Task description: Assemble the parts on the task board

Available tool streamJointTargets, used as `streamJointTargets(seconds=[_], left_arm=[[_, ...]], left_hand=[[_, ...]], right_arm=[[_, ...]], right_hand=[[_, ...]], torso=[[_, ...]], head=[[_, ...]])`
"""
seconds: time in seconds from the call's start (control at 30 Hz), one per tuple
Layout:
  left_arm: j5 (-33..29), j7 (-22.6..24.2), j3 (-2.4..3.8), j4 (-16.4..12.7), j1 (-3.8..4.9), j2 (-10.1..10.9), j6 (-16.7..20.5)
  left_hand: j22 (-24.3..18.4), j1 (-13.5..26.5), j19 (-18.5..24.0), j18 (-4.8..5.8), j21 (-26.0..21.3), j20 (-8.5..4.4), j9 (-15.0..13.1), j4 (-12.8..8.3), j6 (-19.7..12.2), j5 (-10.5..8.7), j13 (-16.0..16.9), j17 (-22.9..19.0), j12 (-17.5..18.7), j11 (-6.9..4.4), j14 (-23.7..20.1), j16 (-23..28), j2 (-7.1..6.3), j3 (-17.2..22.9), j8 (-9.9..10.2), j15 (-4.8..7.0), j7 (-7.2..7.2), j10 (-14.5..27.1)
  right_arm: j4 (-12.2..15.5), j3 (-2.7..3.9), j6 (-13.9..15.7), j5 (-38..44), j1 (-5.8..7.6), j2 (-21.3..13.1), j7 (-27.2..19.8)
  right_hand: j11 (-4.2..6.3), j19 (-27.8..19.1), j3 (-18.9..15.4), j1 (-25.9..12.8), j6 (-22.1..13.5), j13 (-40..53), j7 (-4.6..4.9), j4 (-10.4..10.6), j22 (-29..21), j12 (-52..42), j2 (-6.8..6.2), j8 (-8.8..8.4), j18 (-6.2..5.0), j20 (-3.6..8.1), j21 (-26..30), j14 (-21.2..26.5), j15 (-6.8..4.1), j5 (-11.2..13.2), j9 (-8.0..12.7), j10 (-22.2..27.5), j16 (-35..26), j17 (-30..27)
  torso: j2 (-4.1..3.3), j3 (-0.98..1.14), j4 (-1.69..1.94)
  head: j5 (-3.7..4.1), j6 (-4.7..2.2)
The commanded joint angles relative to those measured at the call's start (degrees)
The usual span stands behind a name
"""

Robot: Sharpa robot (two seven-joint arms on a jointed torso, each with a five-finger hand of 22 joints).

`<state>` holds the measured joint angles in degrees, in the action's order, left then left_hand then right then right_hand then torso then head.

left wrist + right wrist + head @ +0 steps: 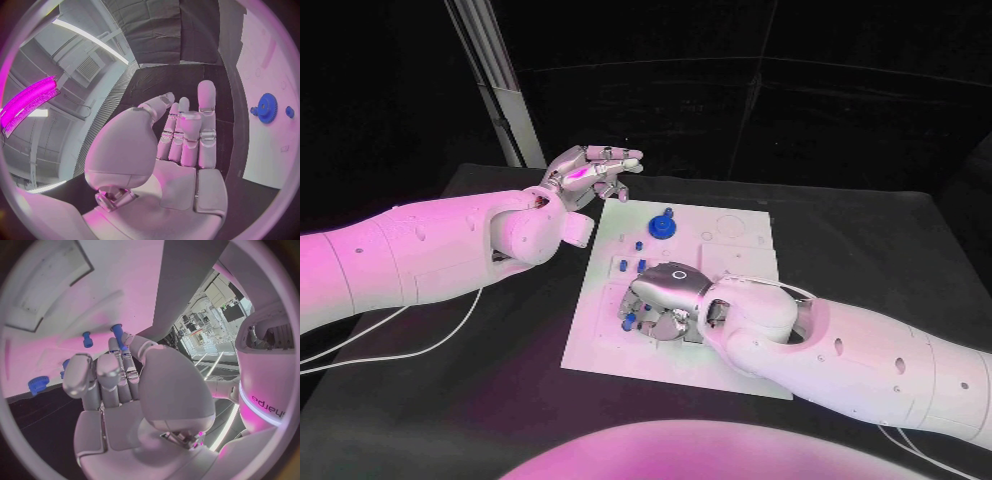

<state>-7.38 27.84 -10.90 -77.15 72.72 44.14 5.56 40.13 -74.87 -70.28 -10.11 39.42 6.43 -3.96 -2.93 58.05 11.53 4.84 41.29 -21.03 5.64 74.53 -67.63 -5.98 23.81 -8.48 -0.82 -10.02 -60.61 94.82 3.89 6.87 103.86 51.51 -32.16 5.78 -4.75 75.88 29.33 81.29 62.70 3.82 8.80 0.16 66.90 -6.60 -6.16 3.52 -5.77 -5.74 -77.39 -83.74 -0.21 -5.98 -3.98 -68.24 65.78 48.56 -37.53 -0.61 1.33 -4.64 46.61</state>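
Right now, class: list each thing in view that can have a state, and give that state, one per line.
Left hand: raised beyond the board's far left corner, holding nothing.
Right hand: lowered on the task board among small blue parts; grip unclear.
Blue gear: on the board, untouched.

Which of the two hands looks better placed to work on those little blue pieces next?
Probably the right hand: it sits over the task board among the small blue parts. The left hand is raised off the board's far corner, holding nothing.

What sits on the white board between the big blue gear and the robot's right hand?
In the head view, small blue pegs stand between the blue gear and the right hand.
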Motion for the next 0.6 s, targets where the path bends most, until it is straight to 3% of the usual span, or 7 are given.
streamJointTargets(seconds=[0.03, 0.3, 0.6], left_arm=[[-0.13, 0.25, 0.04, 0.06, 0.08, -0.1, -0.77], [-0.13, 0.18, 0.04, 0.13, 0.08, -0.12, -0.81], [-0.13, 0.11, 0.04, 0.17, 0.08, -0.11, -0.91]], left_hand=[[-0.08, -0.04, 0.0, -0.36, -0.18, -0.01, 0.06, -0.01, -0.17, 0.17, 0.04, -0.06, -0.15, 0.08, -0.54, 0.25, 0.58, -0.36, -0.21, 0.05, -0.11, 0.44], [-0.08, -0.04, 0.0, -0.36, -0.18, -0.01, 0.06, -0.01, -0.17, 0.17, 0.04, -0.06, -0.15, 0.08, -0.54, 0.25, 0.58, -0.36, -0.21, 0.05, -0.11, 0.44], [-0.08, -0.04, 0.0, -0.36, -0.18, -0.01, 0.06, -0.01, -0.17, 0.17, 0.04, -0.06, -0.15, 0.08, -0.54, 0.25, 0.58, -0.36, -0.21, 0.05, -0.11, 0.44]], right_arm=[[0.49, -0.21, 0.81, 1.8, 0.05, 0.15, -0.17], [0.62, -0.36, 3.25, 1.23, 0.05, 0.04, -0.75], [0.98, -0.38, 10.41, -0.69, 0.03, -0.67, -2.14]], right_hand=[[-0.46, -0.41, -0.09, -0.82, -1.08, -0.23, 0.57, 0.05, -0.58, 0.92, -0.49, -0.08, 0.5, -0.4, 0.24, -0.02, 0.39, 0.05, 0.23, 1.16, -0.04, -0.6], [-1.8, -3.58, -2.17, -3.19, -6.01, -0.28, 1.38, 0.67, -5.13, 2.89, -2.92, -0.08, -0.47, -1.44, 3.12, 1.52, 1.5, 0.05, 0.35, 6.76, -3.26, -5.55], [-2.59, -5.7, -7.36, -3.27, -9.66, -0.12, 1.98, 0.82, -8.99, 2.42, -2.78, 0.02, -1.2, -2.11, 5.89, 2.08, 2.11, 0.21, 0.24, 12.78, -5.5, -8.81]], torso=[[0.03, -0.01, -0.02], [0.01, 0.01, -0.01], [0.02, 0.05, -0.07]], head=[[0.03, -0.03], [0.05, -0.15], [0.11, -0.44]])
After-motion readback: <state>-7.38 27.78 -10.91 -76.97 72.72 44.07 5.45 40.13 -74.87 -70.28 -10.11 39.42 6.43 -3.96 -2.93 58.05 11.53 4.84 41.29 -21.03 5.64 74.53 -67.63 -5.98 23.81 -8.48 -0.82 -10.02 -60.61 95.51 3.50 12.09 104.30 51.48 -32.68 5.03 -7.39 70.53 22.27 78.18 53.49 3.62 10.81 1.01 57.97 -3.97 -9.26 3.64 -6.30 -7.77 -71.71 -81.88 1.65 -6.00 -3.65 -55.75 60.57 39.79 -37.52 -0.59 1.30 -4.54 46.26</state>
